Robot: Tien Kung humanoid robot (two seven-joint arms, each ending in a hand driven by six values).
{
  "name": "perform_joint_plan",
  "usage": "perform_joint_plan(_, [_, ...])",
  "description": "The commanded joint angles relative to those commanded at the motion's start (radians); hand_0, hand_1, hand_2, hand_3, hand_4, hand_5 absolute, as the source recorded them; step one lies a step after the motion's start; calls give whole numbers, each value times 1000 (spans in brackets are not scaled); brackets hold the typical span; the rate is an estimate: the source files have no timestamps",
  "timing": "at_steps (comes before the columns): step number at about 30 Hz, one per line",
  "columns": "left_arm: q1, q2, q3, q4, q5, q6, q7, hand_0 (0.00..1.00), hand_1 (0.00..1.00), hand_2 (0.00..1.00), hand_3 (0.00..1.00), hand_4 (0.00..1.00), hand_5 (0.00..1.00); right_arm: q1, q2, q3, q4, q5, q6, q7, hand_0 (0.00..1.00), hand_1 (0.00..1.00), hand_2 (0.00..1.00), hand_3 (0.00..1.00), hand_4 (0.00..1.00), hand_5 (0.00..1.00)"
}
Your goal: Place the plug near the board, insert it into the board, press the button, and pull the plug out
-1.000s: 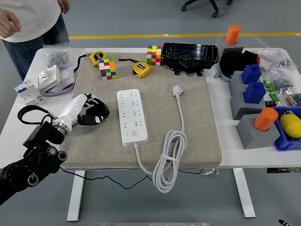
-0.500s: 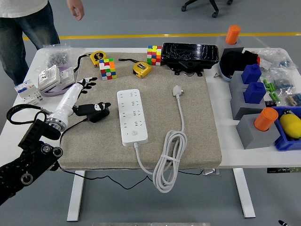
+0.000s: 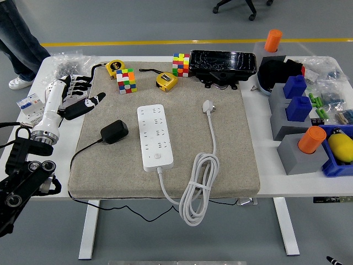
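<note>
A black plug [image 3: 114,131] with a thin black cord lies on the grey mat [image 3: 110,171], just left of the white power board [image 3: 154,136]. The board's button [image 3: 157,157] sits near its front end. My left hand [image 3: 83,93] hovers over the mat's far left edge, up and to the left of the plug. Its fingers are spread and hold nothing. The board's own white plug [image 3: 208,106] lies to its right, with the white cable [image 3: 196,190] coiled at the front.
Two colour cubes [image 3: 126,80], two yellow tape measures [image 3: 165,81] and a black case [image 3: 223,66] line the mat's far edge. Switches and bags [image 3: 33,102] lie at the left. Grey and blue blocks with orange cylinders [image 3: 302,146] crowd the right. A person's legs [image 3: 19,38] show top left.
My left hand let go of the black plug, which now lies beside the board, and drew back up and to the left. The person moved away to the left.
</note>
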Motion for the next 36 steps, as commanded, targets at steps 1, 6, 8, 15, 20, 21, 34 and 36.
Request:
perform_joint_plan(1, [2,0,-5,-1,0,0,1,528,588,576,600,876,309,1,0,-1,0,0,0,0,674,675,666,554,917,513])
perform_joint_plan(6, [8,0,-24,-4,0,-3,5,528,588,576,600,876,309,5,0,-3,0,-1,1,-2,674,675,666,554,917,513])
perform_joint_plan(8, [10,1,-31,-5,0,-4,6,524,582,574,595,874,313,7,-1,-4,-1,-1,1,-2,674,676,666,556,917,514])
perform_joint_plan(15, [14,11,-51,-11,4,-5,9,521,576,574,595,868,317,13,-2,-12,-5,2,1,-4,674,675,666,556,918,514])
perform_joint_plan(20, [26,13,-81,-19,7,-6,11,521,575,570,589,842,306,23,-5,-25,-3,3,2,-5,674,677,666,557,918,514])
perform_joint_plan(21, [26,15,-83,-21,7,-7,11,521,575,570,589,842,306,26,-6,-28,-3,3,2,-6,674,677,666,557,918,514])
perform_joint_plan(34, [50,19,-119,-31,7,-12,12,522,574,569,579,828,304,41,-15,-58,-14,11,5,-10,674,678,669,558,919,515])
perform_joint_plan(36, [49,20,-119,-35,6,-12,12,522,574,569,579,828,304,43,-16,-61,-13,11,5,-10,674,678,669,558,919,515])
